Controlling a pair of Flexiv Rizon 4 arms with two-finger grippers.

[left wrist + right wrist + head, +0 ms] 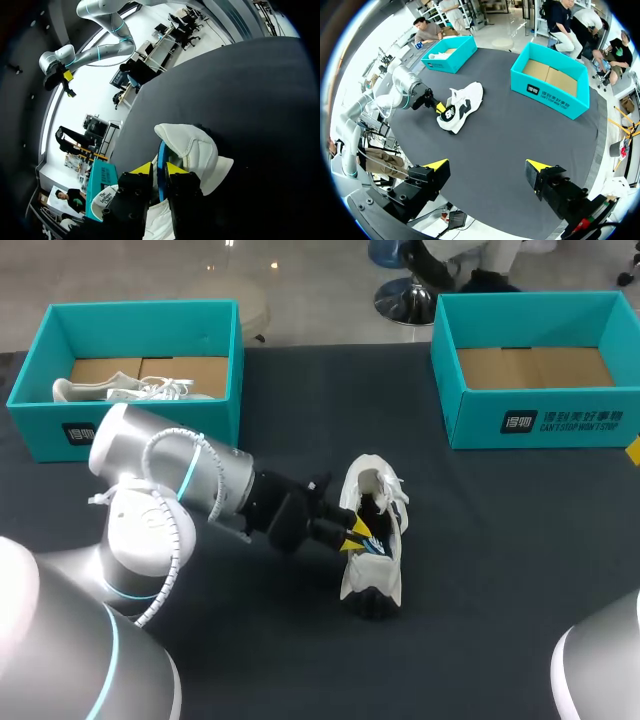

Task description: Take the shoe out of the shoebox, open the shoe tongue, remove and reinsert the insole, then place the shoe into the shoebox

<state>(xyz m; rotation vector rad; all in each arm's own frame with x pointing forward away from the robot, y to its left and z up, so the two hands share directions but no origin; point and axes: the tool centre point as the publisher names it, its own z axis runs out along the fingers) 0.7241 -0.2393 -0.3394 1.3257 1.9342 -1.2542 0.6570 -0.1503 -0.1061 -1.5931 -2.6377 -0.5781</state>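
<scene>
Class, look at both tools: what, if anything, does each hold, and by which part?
The left tool pinches a thin blue strip at the shoe's opening, seemingly the insole's edge. The right tool is open and holds nothing.

At table centre a shoe, left gripper on its 9 o'clock side; at 10 o'clock the left shoebox holding a second shoe; at 2 o'clock the right shoebox.

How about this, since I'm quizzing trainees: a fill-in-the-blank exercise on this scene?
The white shoe lies on the dark ____. The left gripper is ____ on that shoe. The right gripper, holding nothing, is ____. A second shoe lies in the teal box on the robot's ____.
Missing: table; shut; open; left.
</scene>
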